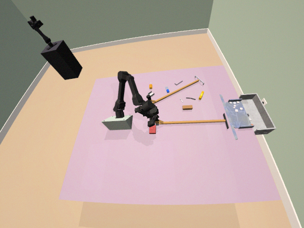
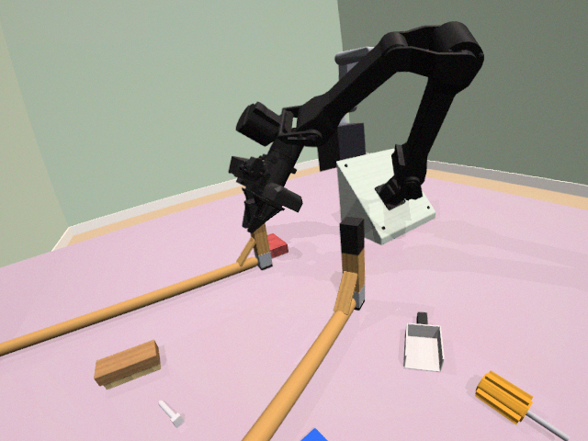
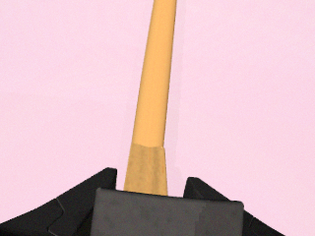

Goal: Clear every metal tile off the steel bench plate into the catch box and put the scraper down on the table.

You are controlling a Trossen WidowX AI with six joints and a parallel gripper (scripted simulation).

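While the long scraper (image 1: 194, 121) (image 2: 142, 301) (image 3: 155, 98) lies with its wooden shaft along the pink table top (image 1: 159, 166) (image 2: 199, 332) (image 3: 59, 98), the gripper (image 1: 156, 121) (image 2: 251, 228) (image 3: 153, 177) is closed upon its upright handle, at the end of the shaft which is near to the arm; the fingers stand one on each side of this handle, and something firm is between them. The dark blade (image 1: 225, 120) is at the other end of the scraper, just beside the steel bench plate (image 1: 236, 116); on this plate are several small pale metal tiles (image 1: 234, 106), grouped mostly toward the side farther from the line of the scraper. The grey catch box (image 1: 266, 112) is beyond the plate, as seen from the scraper; so the clearing is not done.

Just beside the handle of the scraper is a red block (image 1: 152, 129) (image 2: 277, 245); a second long tool (image 1: 176, 91) (image 2: 303, 375) (this one has a rake-like head) lies slanting away from the scraper. Between the scraper and this tool lies a brown wooden block (image 1: 187, 107) (image 2: 127, 363); the orange screwdriver (image 1: 150, 86) (image 2: 503, 396) is well apart from the scraper, past the second tool.
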